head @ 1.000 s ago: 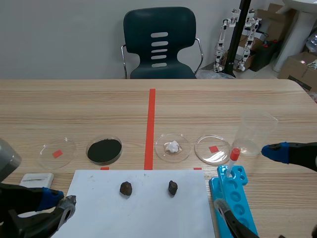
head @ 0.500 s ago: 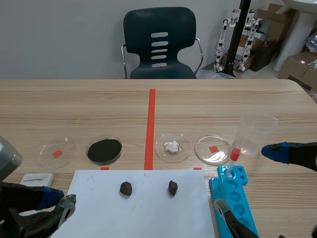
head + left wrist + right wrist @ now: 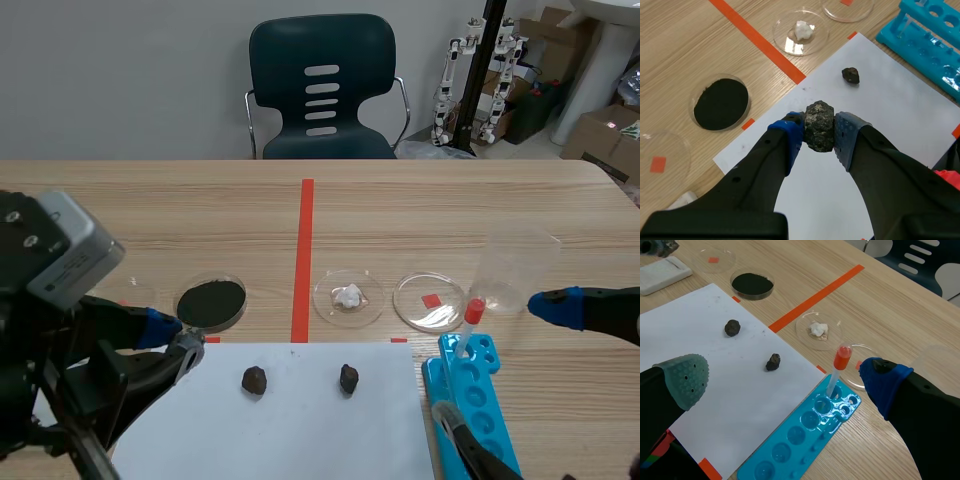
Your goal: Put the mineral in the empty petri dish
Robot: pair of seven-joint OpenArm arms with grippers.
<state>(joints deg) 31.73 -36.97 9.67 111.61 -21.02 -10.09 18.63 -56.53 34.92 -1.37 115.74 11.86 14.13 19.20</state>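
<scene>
Left tool hung up and to the left of one mineral on the paper, fingers shut (another clamped); right tool gaped wide over the rack.

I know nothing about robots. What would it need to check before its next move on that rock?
1. Mineral framed between the fingers of the left gripper: ok.
2. Mineral gripped: ok; left wrist view shows it held between the fingers.
3. Left gripper shut: ok.
4. Empty petri dish available: ok, one beside the tube rack.
5. Right gripper out of the way: ok, open near the tube rack.
6. Gap above the mineral: cannot tell.
</scene>
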